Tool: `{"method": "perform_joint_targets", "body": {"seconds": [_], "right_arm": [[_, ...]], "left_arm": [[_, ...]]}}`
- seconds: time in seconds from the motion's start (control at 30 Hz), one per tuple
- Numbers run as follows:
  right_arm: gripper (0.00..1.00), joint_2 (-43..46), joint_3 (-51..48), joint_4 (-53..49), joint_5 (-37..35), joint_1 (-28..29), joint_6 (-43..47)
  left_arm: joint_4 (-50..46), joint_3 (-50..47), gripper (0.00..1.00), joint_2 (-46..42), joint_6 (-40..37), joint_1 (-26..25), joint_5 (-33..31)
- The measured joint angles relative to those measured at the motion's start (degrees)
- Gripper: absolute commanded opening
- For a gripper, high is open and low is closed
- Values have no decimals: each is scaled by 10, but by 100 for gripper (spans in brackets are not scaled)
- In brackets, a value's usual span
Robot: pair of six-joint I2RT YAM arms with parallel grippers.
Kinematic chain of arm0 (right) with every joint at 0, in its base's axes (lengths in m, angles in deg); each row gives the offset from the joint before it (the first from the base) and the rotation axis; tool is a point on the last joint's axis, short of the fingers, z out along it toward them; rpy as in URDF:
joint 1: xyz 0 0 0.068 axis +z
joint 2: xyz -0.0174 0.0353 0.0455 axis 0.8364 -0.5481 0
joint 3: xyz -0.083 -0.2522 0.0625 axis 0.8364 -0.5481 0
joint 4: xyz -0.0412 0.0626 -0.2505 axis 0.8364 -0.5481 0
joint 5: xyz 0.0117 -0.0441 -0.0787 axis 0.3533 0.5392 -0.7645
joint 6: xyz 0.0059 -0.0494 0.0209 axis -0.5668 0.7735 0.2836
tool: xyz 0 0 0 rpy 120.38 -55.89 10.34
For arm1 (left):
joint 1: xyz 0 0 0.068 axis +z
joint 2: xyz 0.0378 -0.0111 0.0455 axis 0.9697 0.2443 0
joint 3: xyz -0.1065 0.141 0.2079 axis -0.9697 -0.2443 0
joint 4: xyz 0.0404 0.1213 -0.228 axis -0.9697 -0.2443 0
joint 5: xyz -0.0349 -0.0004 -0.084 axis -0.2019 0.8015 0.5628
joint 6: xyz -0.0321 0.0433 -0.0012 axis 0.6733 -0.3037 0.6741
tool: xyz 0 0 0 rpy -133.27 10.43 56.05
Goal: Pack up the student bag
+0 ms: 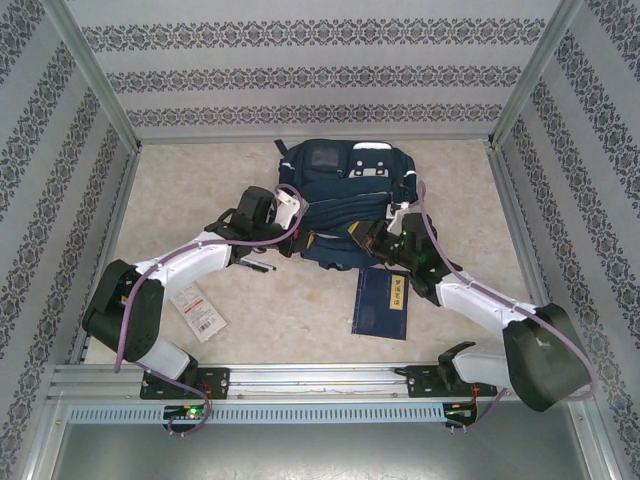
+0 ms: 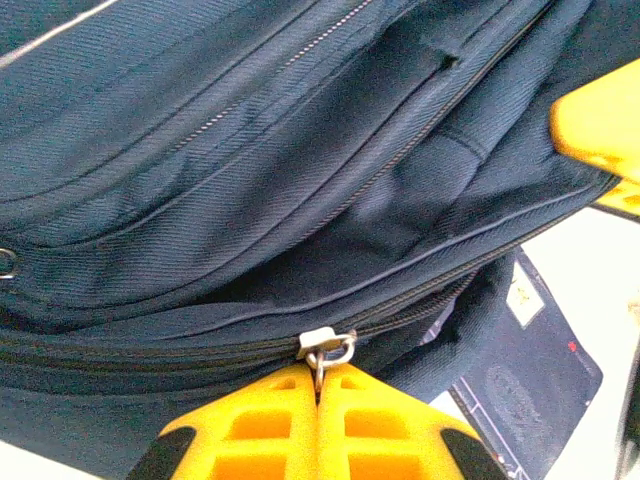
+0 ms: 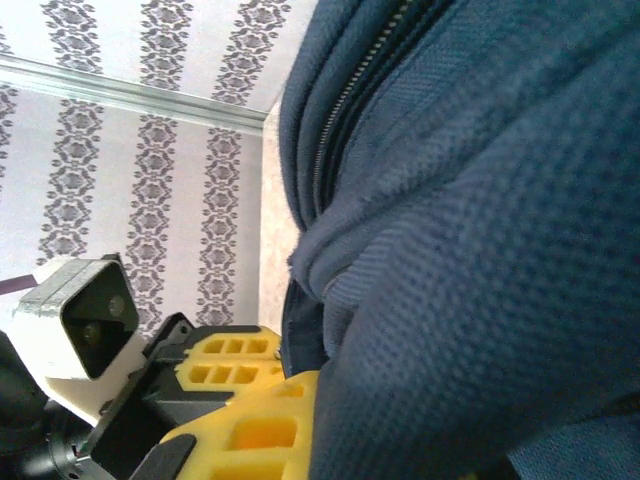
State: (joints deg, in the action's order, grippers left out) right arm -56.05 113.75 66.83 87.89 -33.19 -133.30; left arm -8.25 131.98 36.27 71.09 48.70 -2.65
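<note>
The student bag (image 1: 345,190), a large dark navy fabric backpack with white patches, lies flat toward the back of the table, its zipper edge facing the arms. A flat navy book (image 1: 381,304) lies just in front, probably waiting to go in. The right gripper (image 3: 295,390) is closed on a fold of the bag's cloth, apparently to brace it. The left gripper (image 2: 318,385) pinches the small metal zipper pull (image 2: 324,348), ready to draw it along.
</note>
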Motion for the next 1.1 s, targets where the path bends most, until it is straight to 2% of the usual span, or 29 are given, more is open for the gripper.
{"method": "perform_joint_targets", "body": {"seconds": [0.13,0.17,0.23,0.3,0.37,0.5,0.6,0.7,0.8,0.87,0.93,1.1], "right_arm": [[13,32,0,-65,8,-25,38],[20,38,0,-82,7,-31,47],[41,51,0,-120,7,-50,66],[51,53,8,-165,8,-59,83],[54,52,27,-227,10,-57,94],[54,75,75,-346,10,-31,137],[52,110,115,-415,19,-12,259],[53,139,158,-463,35,-8,450],[67,153,176,-487,41,2,682],[72,151,170,-494,34,17,839],[75,141,154,-485,20,27,955],[76,81,136,-445,-2,28,1122]], "left_arm": [[-8,4,0,0,-16,-2,-11],[-10,7,0,0,-15,-2,-9],[-12,16,0,1,4,-2,-10],[-2,17,0,1,32,-4,-2],[24,14,0,3,73,-16,9],[68,10,0,6,134,-50,31],[79,10,0,9,154,-59,42],[83,10,0,14,162,-59,50],[84,10,0,23,169,-59,63],[84,10,0,28,172,-59,70],[85,9,0,29,172,-59,74],[87,-3,0,29,172,-59,76]]}}
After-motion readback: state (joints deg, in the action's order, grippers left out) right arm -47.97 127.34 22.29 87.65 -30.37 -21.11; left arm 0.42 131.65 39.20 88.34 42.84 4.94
